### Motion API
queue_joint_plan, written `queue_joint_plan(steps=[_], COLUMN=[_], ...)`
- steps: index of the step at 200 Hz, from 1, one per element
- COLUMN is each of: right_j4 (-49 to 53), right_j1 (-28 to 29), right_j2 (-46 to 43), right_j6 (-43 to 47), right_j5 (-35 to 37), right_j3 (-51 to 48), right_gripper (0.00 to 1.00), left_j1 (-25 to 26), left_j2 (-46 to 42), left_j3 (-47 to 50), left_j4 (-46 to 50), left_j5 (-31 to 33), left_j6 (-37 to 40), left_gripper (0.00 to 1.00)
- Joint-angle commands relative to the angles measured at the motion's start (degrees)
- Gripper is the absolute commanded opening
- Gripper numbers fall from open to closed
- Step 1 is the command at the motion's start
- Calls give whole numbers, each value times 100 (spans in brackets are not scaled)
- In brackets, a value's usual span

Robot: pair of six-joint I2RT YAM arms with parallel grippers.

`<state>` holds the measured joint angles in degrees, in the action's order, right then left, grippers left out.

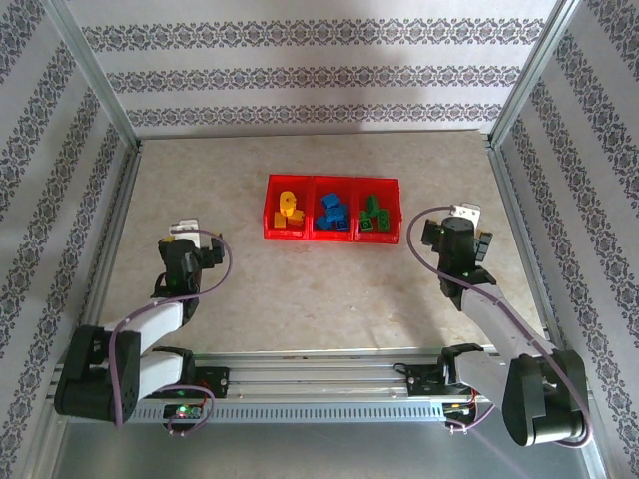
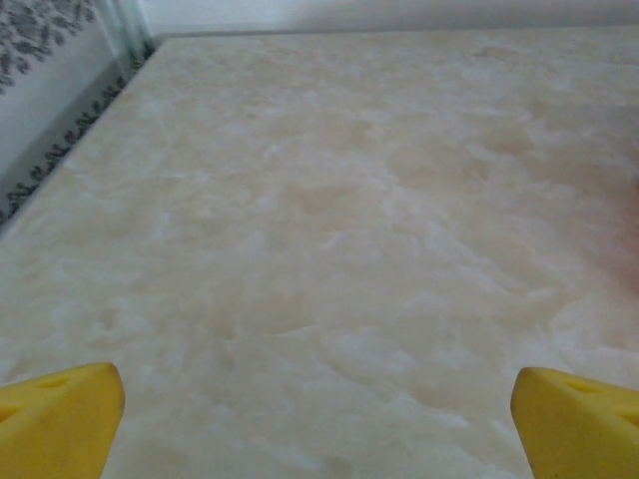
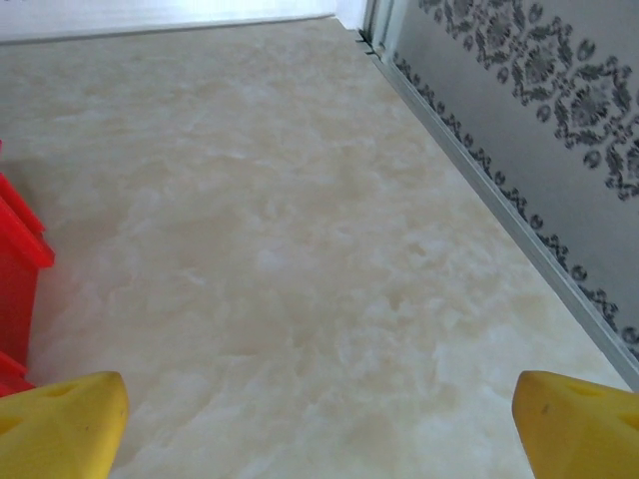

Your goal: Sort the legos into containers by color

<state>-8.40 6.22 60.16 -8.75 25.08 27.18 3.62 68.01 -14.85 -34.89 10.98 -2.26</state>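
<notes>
- Legos (image 1: 332, 212): all lying inside red tray (image 1: 331, 237), toward far edge of table (image 1: 300, 299), about midway between its left and right edges.
- Left gripper (image 1: 183, 230): near left edge of table, well apart from tray. From left wrist camera (image 2: 319, 424), yellow fingers (image 2: 60, 419) spread wide over bare tabletop, gripping nothing.
- Left compartment: yellow legos (image 1: 288, 210), heaped together.
- Middle compartment: blue legos (image 1: 332, 212), bunched in a small pile.
- Right compartment: green legos (image 1: 376, 215), likewise piled.
- Right gripper (image 1: 463, 212): toward right edge of table, near tray's right end, apart from it. From right wrist camera (image 3: 319, 424), fingers (image 3: 574, 424) spread wide with nothing between, red tray corner (image 3: 20, 259) showing at left.
</notes>
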Motion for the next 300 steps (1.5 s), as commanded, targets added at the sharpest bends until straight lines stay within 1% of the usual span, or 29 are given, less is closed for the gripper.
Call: queue_joint_plan(steps=[1,18,35,53,62,86,106,110,119,133,144,156,166,175,202,216,232,238,257,285,300], right_j4=[-1161,-1707,-1960,-2267,-2480,-2974,-3117,-3115,-3123,-3217,-3348,-3550,-3732,-3863,-3801,-3888,-4179,-4187,-4274,-4631,-4859], right_j1=[-124,-266,-420,-487,-527,-608,-639,-644,-656,-678,-705,-740,-770,-797,-859,-868,-868,-868,-868,-868,-876], right_j2=[137,221,300,370,412,559,667,684,703,729,772,859,962,1027,1003,984,1033,1098,1444,1939,2270], right_j6=[558,626,620,644,653,653,645,654,661,671,682,715,725,717,735,651,487,492,518,541,498], right_j5=[-451,-691,-920,-1048,-1135,-1331,-1409,-1417,-1435,-1478,-1559,-1636,-1671,-1691,-1940,-2280,-2946,-3079,-2975,-3087,-2993], right_j3=[-211,-426,-523,-644,-712,-951,-972,-969,-980,-1036,-1101,-1182,-1248,-1280,-1269,-1317,-1361,-1311,-1164,-1064,-1036], right_gripper=[98,98,98,98,98,98,98,98,98,98,98,98,98,98,98,98,98,98,98,98,98], left_j1=[-114,-158,-202,-230,-238,-261,-272,-274,-295,-324,-467,-495,-495,-497,-497,-494,-494,-494,-494,-494,-494], left_j2=[349,673,971,1074,1217,1939,2429,2405,2275,2339,2250,2347,2287,2328,2310,2322,2313,2315,2313,2313,2313], left_j3=[-124,-86,-109,-266,-290,-195,-210,-230,-365,-675,-821,-757,-790,-759,-764,-757,-757,-756,-756,-747,-747], left_j4=[-1027,-1452,-1770,-1606,-1692,-2641,-3145,-3078,-2581,-2132,-1624,-1953,-1750,-1909,-1876,-1896,-1886,-1898,-1896,-1907,-1907], left_j5=[-417,-525,-656,-845,-914,-1092,-1181,-1217,-1258,-1335,-1511,-1580,-1574,-1574,-1564,-1557,-1564,-1564,-1564,-1564,-1569], left_j6=[238,339,401,366,341,321,363,365,338,360,219,209,200,201,210,212,216,216,217,216,220], left_gripper=[100,100,100,100,100,100,100,100,100,99,99,100,100,100,100,100,100,100,100,100,100])
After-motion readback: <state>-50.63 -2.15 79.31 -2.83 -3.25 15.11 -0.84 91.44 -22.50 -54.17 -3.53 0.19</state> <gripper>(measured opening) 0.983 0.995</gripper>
